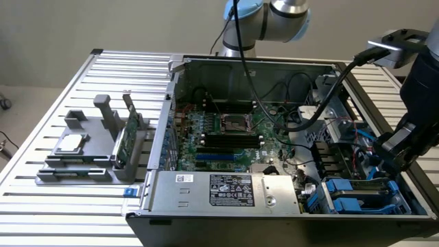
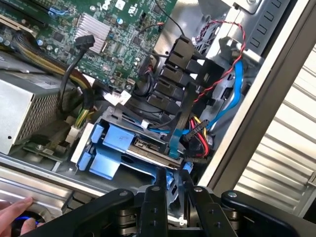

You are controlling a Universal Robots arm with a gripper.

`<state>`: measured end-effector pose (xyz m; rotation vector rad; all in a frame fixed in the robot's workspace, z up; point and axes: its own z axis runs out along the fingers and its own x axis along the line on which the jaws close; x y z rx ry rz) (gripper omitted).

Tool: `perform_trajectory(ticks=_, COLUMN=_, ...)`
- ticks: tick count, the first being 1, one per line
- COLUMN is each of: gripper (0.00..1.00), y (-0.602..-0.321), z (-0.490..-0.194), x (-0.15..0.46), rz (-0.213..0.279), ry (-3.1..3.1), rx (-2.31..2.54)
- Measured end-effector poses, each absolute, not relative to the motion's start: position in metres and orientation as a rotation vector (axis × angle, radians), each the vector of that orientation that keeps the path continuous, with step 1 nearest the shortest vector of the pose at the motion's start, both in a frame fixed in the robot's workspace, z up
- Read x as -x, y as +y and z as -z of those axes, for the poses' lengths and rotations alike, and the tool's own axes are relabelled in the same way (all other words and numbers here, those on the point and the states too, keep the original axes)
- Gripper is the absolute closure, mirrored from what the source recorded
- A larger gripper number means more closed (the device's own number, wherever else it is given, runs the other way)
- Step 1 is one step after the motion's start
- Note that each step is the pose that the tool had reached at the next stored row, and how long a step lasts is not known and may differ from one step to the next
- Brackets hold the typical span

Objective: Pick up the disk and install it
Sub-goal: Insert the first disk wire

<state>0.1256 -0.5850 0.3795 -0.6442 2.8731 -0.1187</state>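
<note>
- Presently, no disk is being clamped in the gripper (image 2: 173,181). The black metal fingers are being held narrow with no disk between them.
- The gripper is being held just by the drive bay (image 2: 148,148), in the corner of the case at the exterior view's right. It is just beside a glossy blue plastic carrier (image 2: 108,148) already seated there.
- The computer case (image 1: 171,98), bare grey sheet metal, is being carried open-sided on a ribbed aluminium counter (image 1: 69,218).
- A boxy silver power supply (image 1: 226,190) is being shown with white and black labels, their print too small to be read.
- A green motherboard (image 1: 226,128) with a finned heatsink (image 2: 91,29) is being crossed by red, blue and black cables (image 2: 217,89).
- A square silver chip (image 1: 72,144) and an upright green circuit card (image 1: 127,139) are being carried in a grey fixture (image 1: 75,172).
- A person's fingertips (image 2: 15,212) are being rested at the case's edge.
</note>
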Motion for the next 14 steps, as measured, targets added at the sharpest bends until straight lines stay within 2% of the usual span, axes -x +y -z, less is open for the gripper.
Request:
perform_trajectory(ticks=7, gripper=0.75, y=-0.5843, z=-0.3795, x=-0.1257, rz=0.139, ry=2.877, rx=0.545)
perform_trajectory(ticks=14, gripper=0.75, y=-0.5843, z=-0.3797, x=-0.1256, rz=0.138, ry=2.88, rx=0.445)
